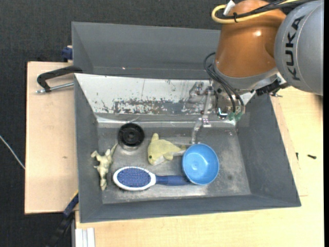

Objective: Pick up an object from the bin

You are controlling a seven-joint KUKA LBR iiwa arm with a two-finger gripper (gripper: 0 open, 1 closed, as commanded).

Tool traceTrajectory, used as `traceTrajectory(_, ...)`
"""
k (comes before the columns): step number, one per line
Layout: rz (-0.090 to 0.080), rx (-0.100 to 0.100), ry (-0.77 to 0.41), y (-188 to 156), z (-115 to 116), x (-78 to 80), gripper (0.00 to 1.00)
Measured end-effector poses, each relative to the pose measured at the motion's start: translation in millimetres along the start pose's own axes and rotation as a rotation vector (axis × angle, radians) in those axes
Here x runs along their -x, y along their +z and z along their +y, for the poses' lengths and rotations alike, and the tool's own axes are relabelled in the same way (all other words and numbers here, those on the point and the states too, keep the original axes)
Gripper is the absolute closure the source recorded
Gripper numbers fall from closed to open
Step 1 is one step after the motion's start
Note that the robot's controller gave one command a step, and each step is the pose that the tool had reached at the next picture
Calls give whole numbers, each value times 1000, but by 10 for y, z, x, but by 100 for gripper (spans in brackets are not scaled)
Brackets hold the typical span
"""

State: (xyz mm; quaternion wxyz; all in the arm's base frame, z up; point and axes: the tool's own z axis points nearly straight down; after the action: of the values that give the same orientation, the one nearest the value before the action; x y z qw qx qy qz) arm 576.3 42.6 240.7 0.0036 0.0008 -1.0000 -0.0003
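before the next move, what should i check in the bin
1. Gripper inside the bin, near the back wall: ok
2. Blue bowl nearest the gripper, open side up: ok
3. Bowl free of neighbours: not ok, the handle of the blue brush meets it
4. Yellow-green toy apart from the bowl: cannot tell
5. Black round lid and pale toy animal well to the left: ok

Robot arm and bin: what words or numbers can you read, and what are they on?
"KUKA": in dark letters on the grey robot arm, turned sideways, at the top right.
No other text can be read: there is none on the blue bowl, the blue brush or the bin, whose back wall has only speckled marks.
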Motion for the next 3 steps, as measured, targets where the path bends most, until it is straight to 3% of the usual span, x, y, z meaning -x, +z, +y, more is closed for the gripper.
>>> traceTrajectory(1,-6,-2,-222,301,-431,219,0)
traceTrajectory(2,-14,-1,-203,1691,-11,-13,0)
traceTrajectory(3,-25,0,-201,1624,-12,24,100)
